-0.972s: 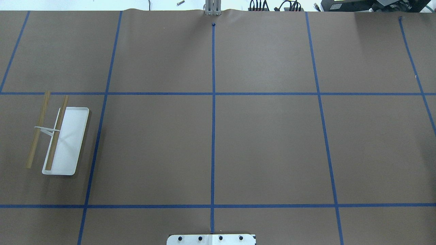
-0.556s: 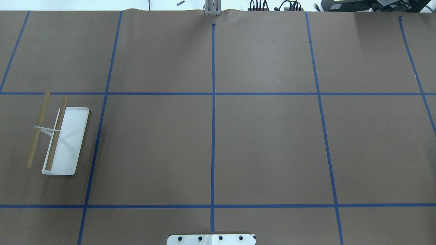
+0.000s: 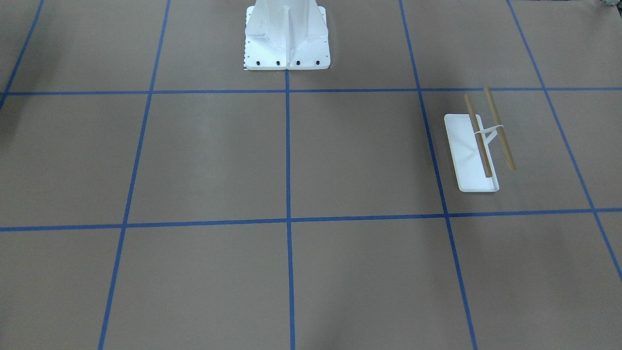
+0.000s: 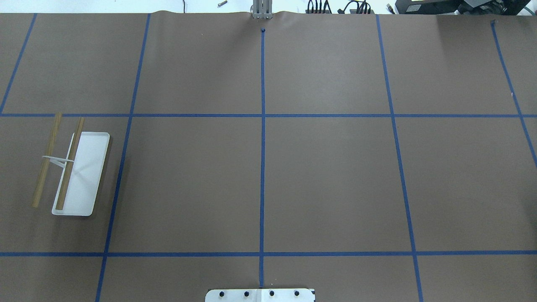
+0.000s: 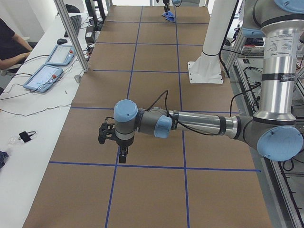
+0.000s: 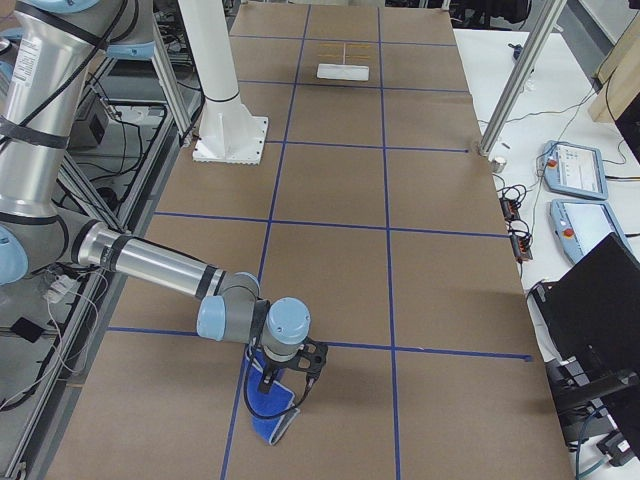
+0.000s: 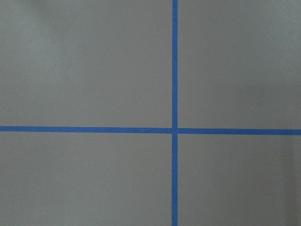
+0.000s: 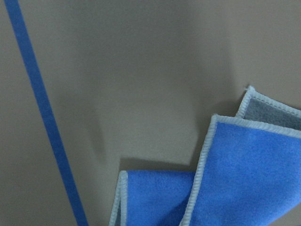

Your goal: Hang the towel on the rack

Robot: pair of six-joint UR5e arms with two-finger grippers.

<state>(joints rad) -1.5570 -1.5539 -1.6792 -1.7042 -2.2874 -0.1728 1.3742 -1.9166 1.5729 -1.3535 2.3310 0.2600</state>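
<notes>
One towel [image 8: 244,179], fleecy royal-blue cloth with pale stitched hems and a grey underside, lies folded on the brown paper [image 4: 327,180] at the table's right end, beneath the right gripper [image 6: 283,388]. One rack [image 4: 90,167], a flat white tray with two tan wooden rods, stands far left. The left gripper [image 5: 122,156] hangs above the paper. I cannot tell how either gripper's jaws stand.

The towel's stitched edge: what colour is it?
Light grey, around the royal-blue towel; the right wrist view shows it best.
</notes>
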